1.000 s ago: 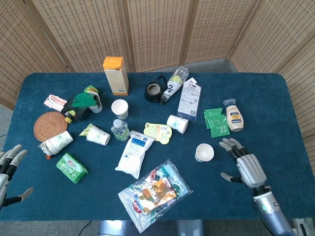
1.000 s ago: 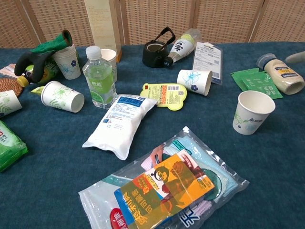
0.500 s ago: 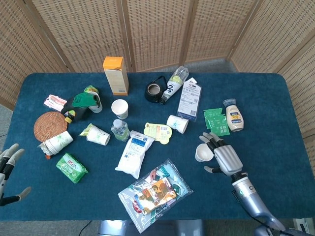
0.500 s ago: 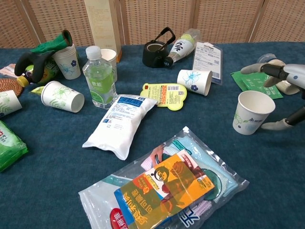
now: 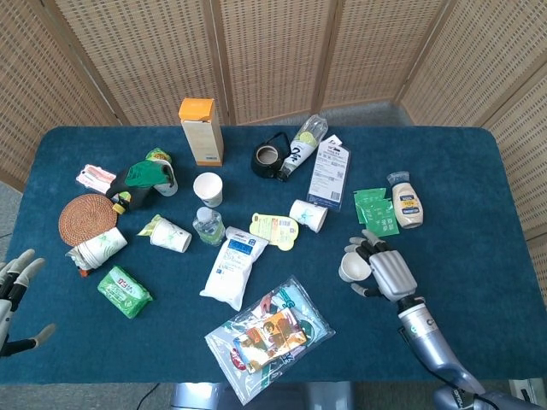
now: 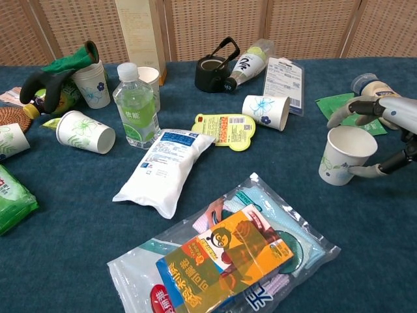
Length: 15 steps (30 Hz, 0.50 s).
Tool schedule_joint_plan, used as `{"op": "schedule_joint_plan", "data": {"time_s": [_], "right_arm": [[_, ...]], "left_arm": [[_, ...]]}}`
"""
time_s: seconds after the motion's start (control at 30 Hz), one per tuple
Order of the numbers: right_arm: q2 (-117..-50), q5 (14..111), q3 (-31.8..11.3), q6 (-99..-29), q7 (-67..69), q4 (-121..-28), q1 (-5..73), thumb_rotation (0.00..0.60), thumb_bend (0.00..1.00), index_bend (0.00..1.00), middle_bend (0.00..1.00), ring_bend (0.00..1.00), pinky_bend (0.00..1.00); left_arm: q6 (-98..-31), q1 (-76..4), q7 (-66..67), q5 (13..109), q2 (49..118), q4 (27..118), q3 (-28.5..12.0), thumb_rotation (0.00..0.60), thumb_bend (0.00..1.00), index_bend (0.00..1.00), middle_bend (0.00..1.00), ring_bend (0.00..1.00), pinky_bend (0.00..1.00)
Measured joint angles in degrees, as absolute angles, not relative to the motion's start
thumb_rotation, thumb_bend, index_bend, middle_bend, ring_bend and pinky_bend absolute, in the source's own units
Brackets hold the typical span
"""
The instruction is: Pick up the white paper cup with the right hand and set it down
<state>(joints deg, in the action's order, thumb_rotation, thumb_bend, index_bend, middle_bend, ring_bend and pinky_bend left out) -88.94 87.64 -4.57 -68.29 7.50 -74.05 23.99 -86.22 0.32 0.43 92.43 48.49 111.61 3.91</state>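
- Nearest the robot, the left hand [image 5: 12,290] hangs off the table's near-left corner, fingers spread, holding nothing (the chest view doesn't show it at all).
- On the cloth [image 5: 479,205] near the front edge lies a clear snack bag [image 6: 225,254], well left of the action.
- Now the business end: the right hand [image 5: 383,270] is at the cup [image 6: 344,154], which stands upright, mouth up, on the near-right part of the table.
- Fingers [image 6: 348,109] arch over and behind the rim, parted and curved; the thumb [image 6: 368,171] reaches in low on the cup's side, right at the wall, though actual contact is too close to call.
- My read: this is the grasp step, hand wrapped around but not yet clamped. The cup sits flat on the cloth, not lifted.
- Next it needs a gentle squeeze (paper crushes easily), then a straight lift clear of the mayo bottle [image 5: 408,202] and green sachets [image 5: 373,209] just beyond.
- Farther back, a tipped cup [image 6: 267,111] lies on its side, not the target, I'd judge.
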Motion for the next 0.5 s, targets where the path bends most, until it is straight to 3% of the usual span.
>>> {"op": "schedule_joint_plan", "data": {"time_s": [0.2,0.5], "right_arm": [[-89.35,87.38,-4.39,-69.14,8.13,-73.71,23.66,0.600,0.33,0.36,0.29,0.11,0.25],[-88.67,85.97,-4.48,-68.92,15.11,-77.04,23.08,0.600,0.33,0.36,0.29,0.11,0.25]], "left_arm": [[-85.99,0.26,0.89,92.36,48.65,111.82,3.96,0.600,0.24,0.00,0.00,0.00,0.00],[-85.78,0.24,0.96,92.51,48.70,111.89,4.09,0.600,0.24,0.00,0.00,0.00,0.00]]}}
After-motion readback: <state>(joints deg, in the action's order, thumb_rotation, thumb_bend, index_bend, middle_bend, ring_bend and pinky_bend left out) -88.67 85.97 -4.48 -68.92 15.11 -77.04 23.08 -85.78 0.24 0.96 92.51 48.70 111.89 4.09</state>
